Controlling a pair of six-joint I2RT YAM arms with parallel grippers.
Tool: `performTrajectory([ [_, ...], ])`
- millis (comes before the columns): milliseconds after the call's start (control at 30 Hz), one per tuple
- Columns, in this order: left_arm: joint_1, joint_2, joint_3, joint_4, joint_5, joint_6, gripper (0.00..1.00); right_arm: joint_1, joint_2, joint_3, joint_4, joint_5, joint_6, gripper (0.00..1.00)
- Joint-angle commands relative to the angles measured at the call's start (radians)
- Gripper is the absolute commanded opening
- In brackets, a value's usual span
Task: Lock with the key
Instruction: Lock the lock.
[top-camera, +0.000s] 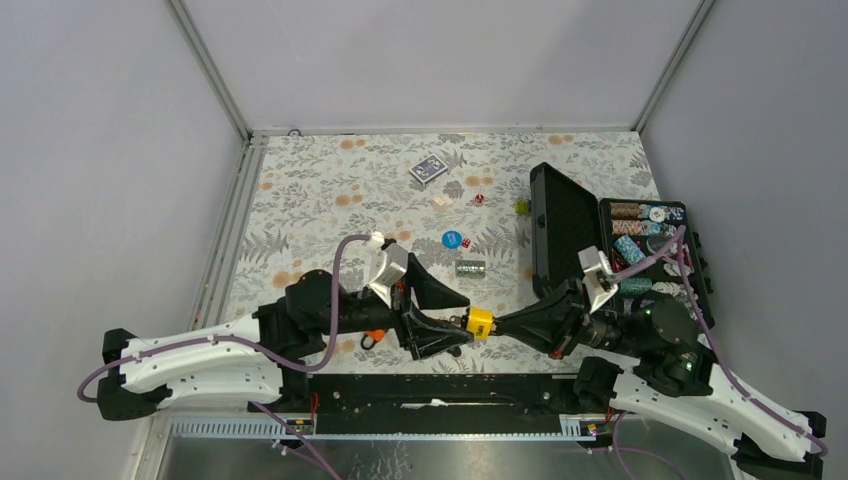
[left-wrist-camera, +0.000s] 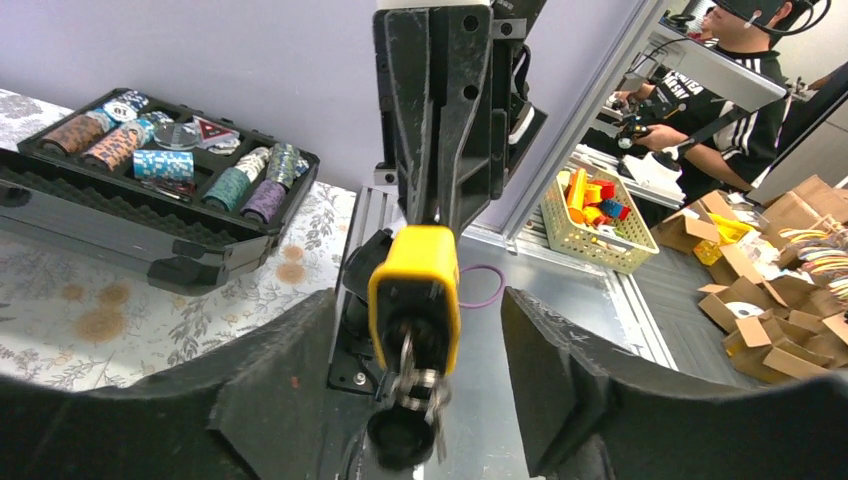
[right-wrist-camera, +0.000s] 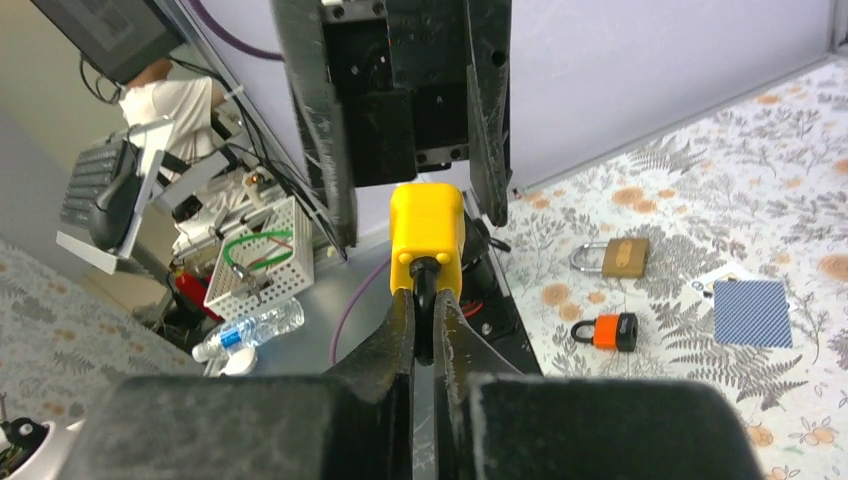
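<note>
Padlock (right-wrist-camera: 427, 225) is sitting shackle-pinched in right gripper (right-wrist-camera: 425, 320); key (left-wrist-camera: 412, 380) is sticking in, left gripper (left-wrist-camera: 410, 320) gaping wide, turn looking undone.

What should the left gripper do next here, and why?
Probably shift the left gripper onto the key hanging from the yellow padlock and close on it. Its jaws stand open either side of the padlock, holding nothing, while the right gripper is shut on the shackle.
</note>
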Motion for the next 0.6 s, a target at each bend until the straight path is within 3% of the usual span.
performTrajectory([
  [0, 0.003, -0.033, -0.018, 0.041, -0.042, 0.014, 0.60, 0.000, -0.065, 0.027, 0.110, 0.073, -0.010, 0.00],
  [167, 0.005, -0.046, -0.025, 0.042, -0.054, 0.012, 0.39, 0.002, -0.087, 0.022, 0.110, 0.080, -0.004, 0.00],
  [467, 0.006, -0.054, -0.023, 0.049, -0.062, 0.012, 0.23, 0.001, -0.068, 0.021, 0.110, 0.064, 0.001, 0.00],
  [567, 0.006, -0.062, -0.034, 0.065, -0.072, 0.010, 0.09, 0.000, -0.073, 0.016, 0.110, 0.064, 0.004, 0.00],
])
